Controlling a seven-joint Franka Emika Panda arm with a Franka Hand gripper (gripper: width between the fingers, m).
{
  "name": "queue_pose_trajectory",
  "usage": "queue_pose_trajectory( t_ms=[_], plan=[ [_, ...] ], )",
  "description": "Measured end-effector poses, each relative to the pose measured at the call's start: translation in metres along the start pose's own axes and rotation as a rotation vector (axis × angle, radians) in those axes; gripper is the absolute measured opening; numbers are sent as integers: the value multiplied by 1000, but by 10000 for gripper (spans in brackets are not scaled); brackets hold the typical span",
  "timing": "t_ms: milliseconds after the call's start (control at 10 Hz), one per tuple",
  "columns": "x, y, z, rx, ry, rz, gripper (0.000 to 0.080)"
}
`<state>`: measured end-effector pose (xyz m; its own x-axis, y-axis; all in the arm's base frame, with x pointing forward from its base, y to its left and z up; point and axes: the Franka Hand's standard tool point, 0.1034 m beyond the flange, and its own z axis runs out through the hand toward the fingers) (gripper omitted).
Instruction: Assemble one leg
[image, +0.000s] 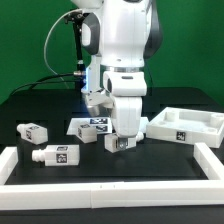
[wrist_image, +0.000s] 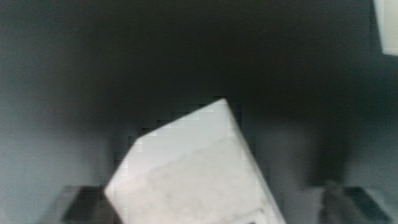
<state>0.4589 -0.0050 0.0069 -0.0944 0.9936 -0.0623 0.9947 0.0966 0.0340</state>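
My gripper (image: 120, 138) is closing around one leg (image: 117, 144), a small white block with a marker tag, at the table surface just on the exterior view's right of the marker board (image: 88, 126). In the wrist view this leg (wrist_image: 192, 170) fills the middle as a white tilted block between my dark fingers (wrist_image: 79, 203). Two more legs lie on the exterior view's left, one (image: 33, 131) farther back and one (image: 57, 155) nearer the front. Another leg (image: 95, 100) shows behind, beside the arm.
The large white tray-shaped part (image: 186, 126) with raised rims lies on the exterior view's right. A white border rail (image: 110, 190) runs along the front and up both sides of the black table. A black cable hangs behind the arm.
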Motion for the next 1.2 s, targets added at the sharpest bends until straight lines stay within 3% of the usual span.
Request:
queue_pose_trajectory(
  t_ms=[100, 200, 300, 400, 700, 800, 1000, 1100, 1200],
  plan=[
    [0, 0, 0, 0, 0, 0, 343],
    [0, 0, 0, 0, 0, 0, 281],
    [0, 0, 0, 0, 0, -2, 281],
    [0, -11, -8, 8, -3, -36, 281],
    [-9, -53, -46, 5, -9, -133, 281],
    [-17, -63, -45, 4, 0, -122, 281],
    [-16, -61, -43, 6, 1, -111, 282],
    [-14, -63, -40, 14, 3, -124, 282],
    [-6, -69, -28, 38, 14, -218, 282]
  ],
)
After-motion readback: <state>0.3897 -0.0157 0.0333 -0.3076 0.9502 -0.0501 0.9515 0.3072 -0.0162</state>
